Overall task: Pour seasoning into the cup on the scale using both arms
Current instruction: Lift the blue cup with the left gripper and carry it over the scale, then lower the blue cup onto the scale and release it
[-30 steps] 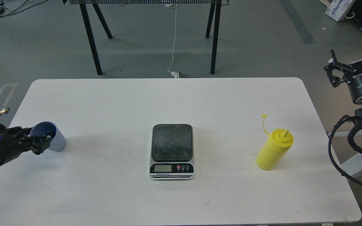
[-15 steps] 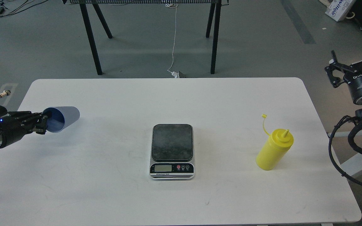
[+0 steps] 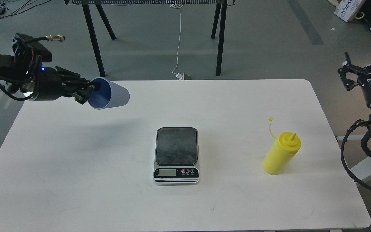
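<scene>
My left gripper (image 3: pixel 88 91) is shut on the rim of the light-blue cup (image 3: pixel 113 96) and holds it tilted on its side in the air above the table's far left, mouth toward me, up and to the left of the scale. The scale (image 3: pixel 176 154) lies flat at the table's middle with nothing on its dark plate. The yellow seasoning bottle (image 3: pixel 281 153) stands upright at the right, cap strap hanging open. My right gripper (image 3: pixel 364 69) is off the table's right edge, well above and right of the bottle, fingers spread and empty.
The white table (image 3: pixel 76 180) has rounded corners and bare surface around the scale. Black trestle legs (image 3: pixel 92 35) and a white cable (image 3: pixel 179 38) stand on the floor beyond the far edge. A cardboard box (image 3: pixel 346 8) sits far right on the floor.
My left gripper has lifted the cup off the table and carried it up and to the right, tipping it sideways. The right arm has shifted slightly right. Scale and bottle have not moved.
</scene>
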